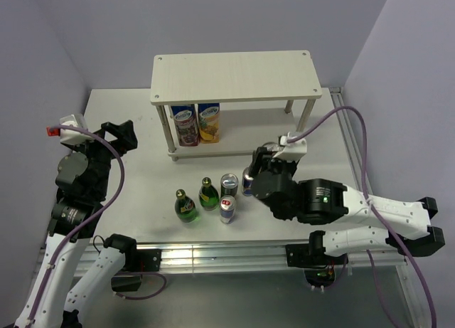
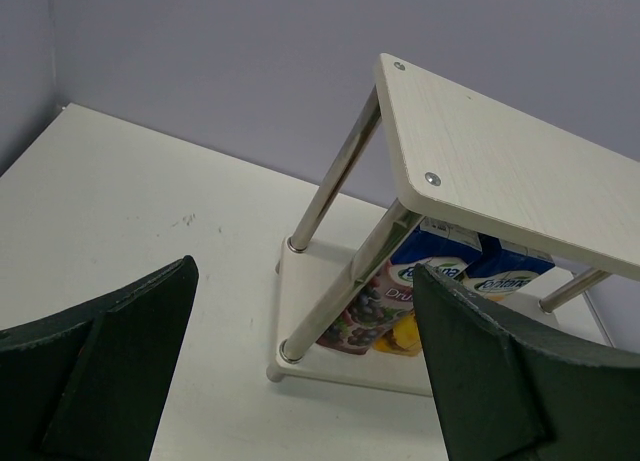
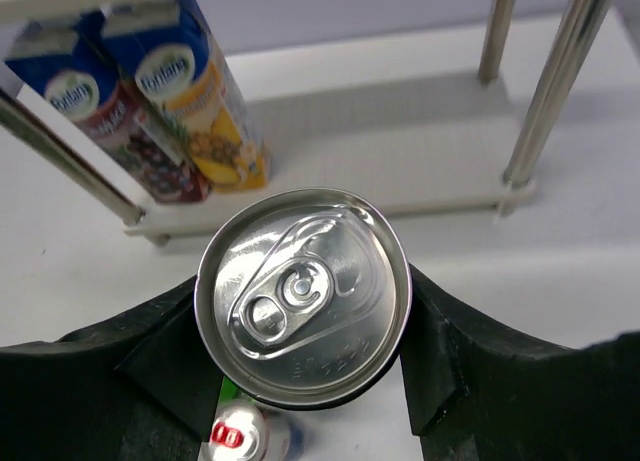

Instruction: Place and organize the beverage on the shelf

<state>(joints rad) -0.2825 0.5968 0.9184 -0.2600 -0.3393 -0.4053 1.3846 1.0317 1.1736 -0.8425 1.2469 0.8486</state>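
Observation:
My right gripper is shut on a tall black can with a silver lid, held in front of the shelf. From above, that can shows at the right gripper, near the shelf's lower board. On the table stand two green bottles, another black can, a slim can with a red tab and a slim blue-and-silver can. My left gripper hangs open at the left, holding nothing and facing the shelf.
Two juice cartons stand on the left part of the shelf's lower board. Thin metal legs hold up the top board. Purple walls close in the table at the back and both sides.

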